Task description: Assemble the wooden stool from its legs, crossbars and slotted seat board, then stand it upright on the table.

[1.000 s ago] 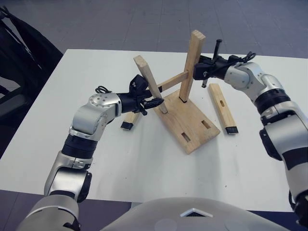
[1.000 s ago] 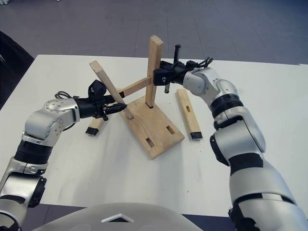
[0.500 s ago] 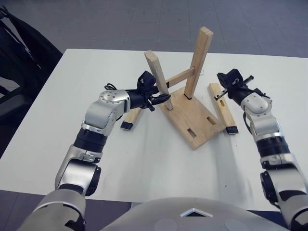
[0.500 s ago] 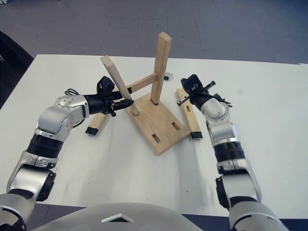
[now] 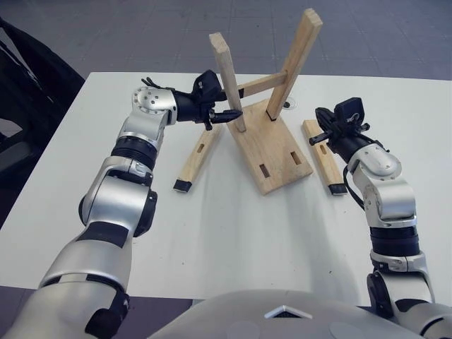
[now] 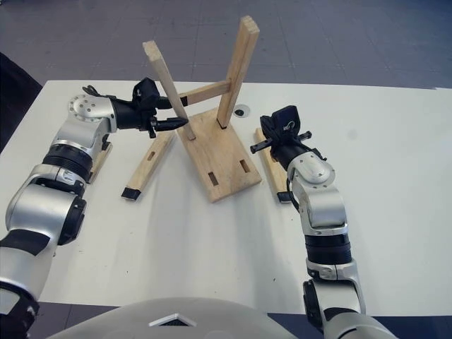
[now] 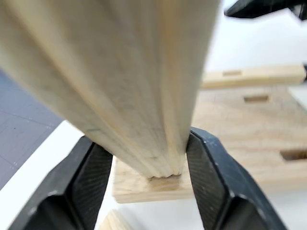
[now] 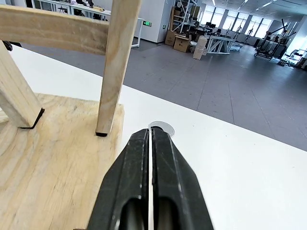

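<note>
- Seat (image 5: 272,152) lies on the table (image 5: 212,233); two slots hold legs (image 5: 296,60) joined by a crossbar (image 5: 258,85).
- Left gripper (image 5: 224,115) pinches the left leg (image 5: 227,78).
- Right gripper (image 5: 321,135), closed tight, holds nothing, beside a loose leg (image 5: 323,157).

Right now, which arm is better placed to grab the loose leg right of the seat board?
Right. The right end effector is shut on nothing and sits close beside that loose leg. The left end effector is clamped on a slotted-in leg across the seat board.
</note>
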